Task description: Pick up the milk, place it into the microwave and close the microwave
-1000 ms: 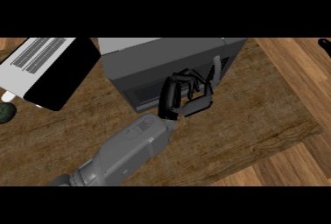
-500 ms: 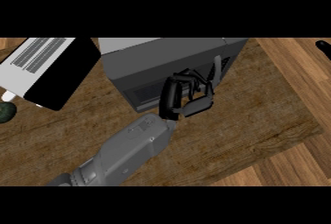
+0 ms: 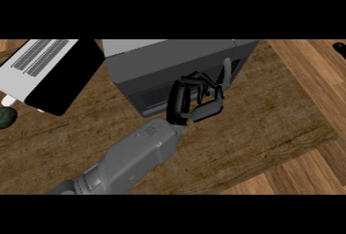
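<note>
The dark grey microwave (image 3: 182,59) stands at the back of the wooden counter (image 3: 270,119), and its dark front window (image 3: 152,97) faces me. My left hand (image 3: 180,103) is up against the right part of that front, just below a slim upright handle (image 3: 226,73). Its fingers (image 3: 202,84) are curled, and nothing can be made out inside them. Its grey forearm (image 3: 135,155) comes in from the lower left. The milk shows nowhere. My right hand is out of view but for a black fingertip at the upper right edge.
A white and black appliance (image 3: 40,68) with grey stripes lies at the left. A dark green round thing (image 3: 5,118) sits at the left edge. The counter's corner (image 3: 334,132) is at the right, with lighter wood (image 3: 310,173) beyond.
</note>
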Action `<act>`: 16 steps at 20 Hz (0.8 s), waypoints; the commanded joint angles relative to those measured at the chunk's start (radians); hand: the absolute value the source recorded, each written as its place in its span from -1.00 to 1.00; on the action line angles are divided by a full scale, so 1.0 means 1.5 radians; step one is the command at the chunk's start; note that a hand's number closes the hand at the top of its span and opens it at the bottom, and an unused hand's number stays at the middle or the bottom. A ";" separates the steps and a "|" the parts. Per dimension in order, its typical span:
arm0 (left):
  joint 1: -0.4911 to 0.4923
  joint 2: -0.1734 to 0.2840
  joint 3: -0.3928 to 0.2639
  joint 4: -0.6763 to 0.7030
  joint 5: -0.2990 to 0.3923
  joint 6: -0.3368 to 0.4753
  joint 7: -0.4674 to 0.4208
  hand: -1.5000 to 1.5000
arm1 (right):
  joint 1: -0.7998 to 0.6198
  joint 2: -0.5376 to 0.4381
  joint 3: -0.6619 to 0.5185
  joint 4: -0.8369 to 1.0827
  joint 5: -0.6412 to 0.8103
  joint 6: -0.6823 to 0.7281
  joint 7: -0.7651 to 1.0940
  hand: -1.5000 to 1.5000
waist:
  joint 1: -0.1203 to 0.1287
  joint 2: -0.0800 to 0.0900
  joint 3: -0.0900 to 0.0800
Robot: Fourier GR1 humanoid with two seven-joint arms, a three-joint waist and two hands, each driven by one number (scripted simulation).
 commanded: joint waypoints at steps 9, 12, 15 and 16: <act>-0.063 0.000 -0.015 0.086 0.005 -0.020 0.023 1.00 | -0.018 -0.023 0.005 -0.001 -0.037 0.028 0.016 -1.00 | -0.002 0.008 0.001; -0.060 0.000 -0.023 0.106 0.004 0.006 0.029 1.00 | -0.012 -0.017 0.009 0.001 -0.058 0.041 0.013 -1.00 | 0.000 0.007 0.003; -0.049 0.000 -0.025 0.125 0.013 0.029 0.040 1.00 | -0.008 -0.023 0.020 -0.009 -0.067 0.051 0.025 -1.00 | 0.007 0.005 0.002; -0.056 0.000 -0.023 0.127 0.016 0.032 0.047 1.00 | -0.013 -0.027 0.019 -0.012 -0.073 0.053 0.026 -1.00 | 0.010 0.004 0.001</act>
